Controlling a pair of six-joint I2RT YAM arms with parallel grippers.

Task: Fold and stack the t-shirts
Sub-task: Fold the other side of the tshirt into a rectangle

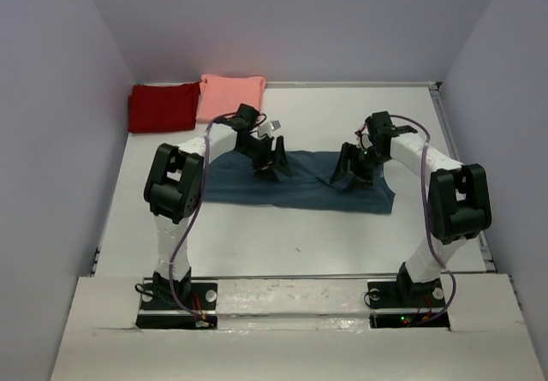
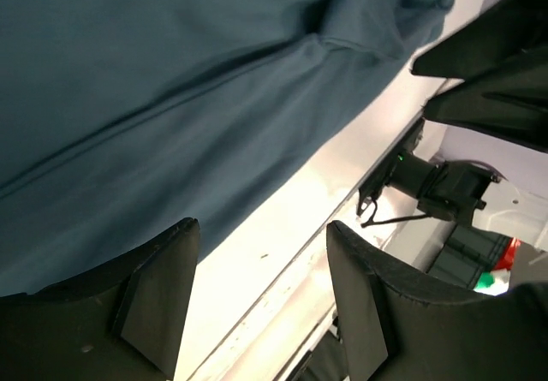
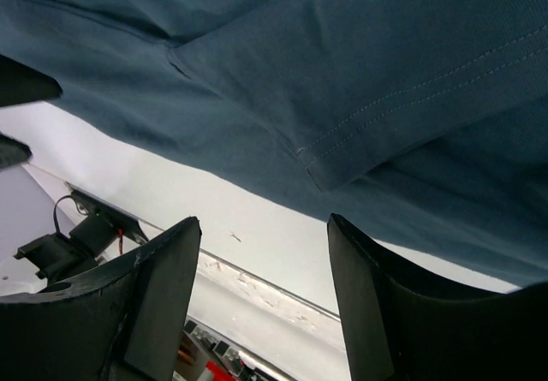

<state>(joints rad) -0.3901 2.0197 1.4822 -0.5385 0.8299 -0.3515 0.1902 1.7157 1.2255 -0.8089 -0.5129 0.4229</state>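
Teal t-shirt (image 1: 300, 188) lies mid-table (image 1: 342, 244) as a wide flat band. Red t-shirt (image 1: 161, 107) and pink t-shirt (image 1: 231, 97) sit folded side by side in the far-left corner. My left claw (image 1: 267, 160) and right claw (image 1: 353, 167) are over the teal one, jaws apart, both empty. Cloth looks light and limp and will likely bunch. I'd pinch the near hem, one claw per end.

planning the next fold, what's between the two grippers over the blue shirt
Only the teal t-shirt lies between the left gripper and the right gripper, nothing else on it, as the top view shows.
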